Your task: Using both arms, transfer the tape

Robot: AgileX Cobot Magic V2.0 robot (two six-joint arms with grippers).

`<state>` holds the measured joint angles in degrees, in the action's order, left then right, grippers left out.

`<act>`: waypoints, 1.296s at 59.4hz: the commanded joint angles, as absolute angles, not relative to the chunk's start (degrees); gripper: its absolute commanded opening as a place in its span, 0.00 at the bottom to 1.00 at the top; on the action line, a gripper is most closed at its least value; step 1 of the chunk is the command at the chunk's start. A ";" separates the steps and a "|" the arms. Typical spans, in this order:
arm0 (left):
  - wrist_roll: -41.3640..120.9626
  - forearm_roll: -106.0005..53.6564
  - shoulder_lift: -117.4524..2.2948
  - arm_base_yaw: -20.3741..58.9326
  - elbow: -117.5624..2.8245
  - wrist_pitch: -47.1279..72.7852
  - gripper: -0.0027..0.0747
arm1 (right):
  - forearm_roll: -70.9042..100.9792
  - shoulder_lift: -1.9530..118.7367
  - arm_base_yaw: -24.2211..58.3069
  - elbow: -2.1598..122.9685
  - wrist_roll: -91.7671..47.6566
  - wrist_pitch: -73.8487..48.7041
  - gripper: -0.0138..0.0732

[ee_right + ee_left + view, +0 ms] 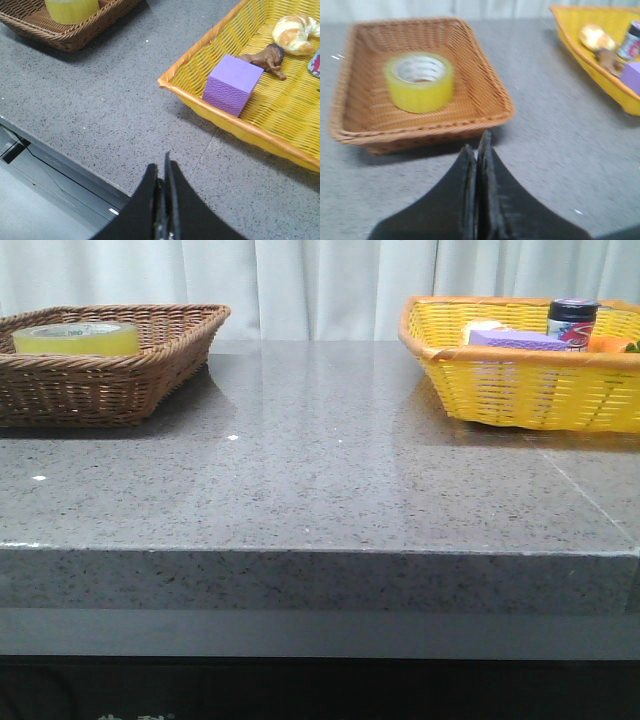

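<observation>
Currently we are seeing the tape (420, 81) lying flat, core upward, inside the brown wicker basket (485, 90) at the left rear of the grey stone table (320, 470). Neither gripper is touching it. Our left gripper (479, 150) is hanging over bare tabletop just in front of that basket, its jaws pressed together and holding nothing. Our right gripper (162, 172) is sitting near the table's front edge — jaws likewise closed and empty. The yellow basket (200, 102) is standing at the right rear, well apart from the brown one, and is holding a purple sponge block (232, 85), a croissant (295, 32), a brown toy animal (267, 57) and a dark-lidded jar (572, 322).
</observation>
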<state>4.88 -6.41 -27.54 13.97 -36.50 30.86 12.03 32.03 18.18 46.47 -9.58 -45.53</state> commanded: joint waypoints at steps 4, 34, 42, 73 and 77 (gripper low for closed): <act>4.84 -6.28 -18.66 9.09 -27.44 16.85 0.01 | 12.54 32.09 17.82 47.83 -9.72 -41.65 0.08; 4.84 -9.97 1.38 2.01 0.57 -3.26 0.01 | 12.54 32.09 17.82 47.83 -9.72 -41.77 0.08; 4.84 -9.83 1.38 2.01 0.57 -3.76 0.01 | 12.54 32.20 17.82 47.83 -9.72 -41.81 0.08; 4.84 -9.83 1.38 2.01 0.57 -3.76 0.01 | 12.54 32.20 17.82 47.83 -9.72 -41.88 0.08; 4.84 -9.83 1.38 2.01 0.57 -3.76 0.01 | 12.54 32.20 17.82 47.83 -9.72 -41.88 0.08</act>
<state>4.88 -9.66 0.24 2.22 0.20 0.96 12.03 32.03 18.18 46.47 -9.58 -45.58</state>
